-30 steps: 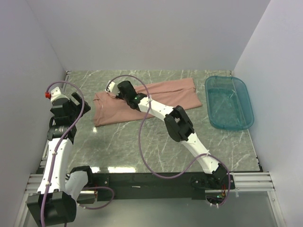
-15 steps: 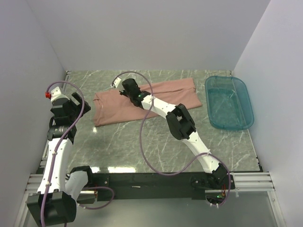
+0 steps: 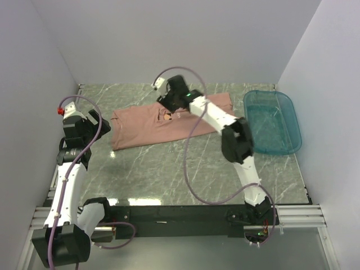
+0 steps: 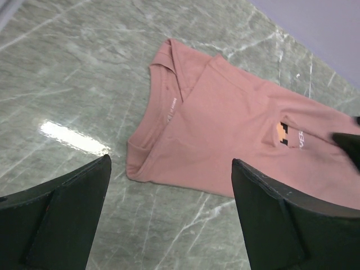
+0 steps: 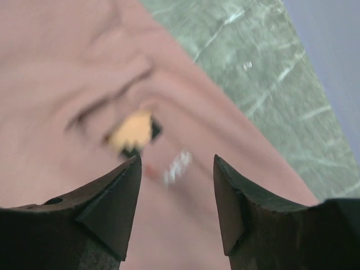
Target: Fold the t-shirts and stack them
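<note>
The dusty-pink t-shirt point(image 3: 191, 115) lies flat across the back of the table, its collar end to the left. In the left wrist view the t-shirt point(image 4: 225, 129) shows its collar and a small orange print point(image 4: 283, 133). My right gripper point(image 3: 170, 104) is moving fast, well above the chest. In its own view the right gripper point(image 5: 175, 160) is open over the pink cloth point(image 5: 56, 67), with the orange print point(image 5: 134, 130) and white text point(image 5: 178, 167) between its fingers and nothing held. My left gripper point(image 3: 100, 126) stands wide open at the left, apart from the shirt's near-left corner.
A translucent teal tub point(image 3: 271, 121) stands at the back right, beside the shirt's right end. White walls close in the table on the left, back and right. Bare green marble point(image 3: 169, 174) lies between the shirt and the arm bases.
My right gripper has opened and swung from the shirt's left part toward the back right, uncovering the print. The left arm has hardly moved.
</note>
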Controlling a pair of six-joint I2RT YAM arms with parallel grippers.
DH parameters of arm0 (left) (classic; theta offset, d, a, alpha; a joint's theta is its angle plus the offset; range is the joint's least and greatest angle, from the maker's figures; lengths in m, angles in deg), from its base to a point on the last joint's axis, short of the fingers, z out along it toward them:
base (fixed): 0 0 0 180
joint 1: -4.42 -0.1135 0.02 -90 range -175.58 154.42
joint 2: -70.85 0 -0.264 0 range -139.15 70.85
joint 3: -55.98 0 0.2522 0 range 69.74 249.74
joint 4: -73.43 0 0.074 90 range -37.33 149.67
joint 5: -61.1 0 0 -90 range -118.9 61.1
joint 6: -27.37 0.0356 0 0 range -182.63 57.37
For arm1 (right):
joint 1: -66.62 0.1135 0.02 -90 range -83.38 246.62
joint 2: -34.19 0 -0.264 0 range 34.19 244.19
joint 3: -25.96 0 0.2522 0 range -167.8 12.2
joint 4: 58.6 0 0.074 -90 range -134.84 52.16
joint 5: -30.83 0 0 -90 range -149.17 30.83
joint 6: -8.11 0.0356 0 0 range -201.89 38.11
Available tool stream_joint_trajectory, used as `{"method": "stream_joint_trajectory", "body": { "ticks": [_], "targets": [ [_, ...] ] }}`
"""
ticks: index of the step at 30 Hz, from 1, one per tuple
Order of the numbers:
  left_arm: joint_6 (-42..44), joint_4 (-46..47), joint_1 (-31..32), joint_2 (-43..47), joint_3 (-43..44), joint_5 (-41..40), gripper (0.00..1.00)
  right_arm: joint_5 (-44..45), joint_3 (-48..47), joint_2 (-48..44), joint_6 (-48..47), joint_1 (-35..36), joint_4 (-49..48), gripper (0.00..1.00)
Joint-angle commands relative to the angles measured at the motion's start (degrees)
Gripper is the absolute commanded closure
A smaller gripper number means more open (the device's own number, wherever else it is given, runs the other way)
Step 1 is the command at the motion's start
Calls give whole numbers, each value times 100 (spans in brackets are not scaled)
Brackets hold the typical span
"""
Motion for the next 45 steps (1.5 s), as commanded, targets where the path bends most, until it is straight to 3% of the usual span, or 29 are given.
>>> {"method": "stream_joint_trajectory", "body": {
  "ticks": [1, 4, 8, 13, 16, 20, 31, 40, 45],
  "targets": [
    [85, 203, 3, -159, 49, 409, 7, -2245, 669, -1622, -320, -385, 1216, 39],
    [23, 185, 3, -283, 75, 453, 8, -3713, 1714, -2685, -1119, -641, 2014, 38],
    [-21, 220, 3, -318, 49, 594, 8, -4261, 3447, -4553, -2322, -720, 2440, 37],
    [-73, 220, 3, -441, 40, 804, 8, -4437, 5845, -6447, -2274, -1009, 1413, 34],
    [-170, 229, 3, -573, 22, 1023, 8, -4822, 6463, -7107, -2107, -1753, 1034, 32],
    [-468, 273, -5, -775, -39, 1313, 9, -5692, 6562, -7293, -1719, -2469, 919, 32],
    [-2367, 975, -14, -872, -1287, 1956, 9, -5721, 6536, -7118, -1473, -2513, 893, 32],
    [-2965, 1222, 109, -1179, -1533, 1641, 12, -5632, 6527, -7030, -1368, -2513, 858, 32],
    [-3307, 1143, 504, -1443, -1437, 1227, 12, -5615, 6544, -7030, -1368, -2522, 849, 32]
  ]
}}
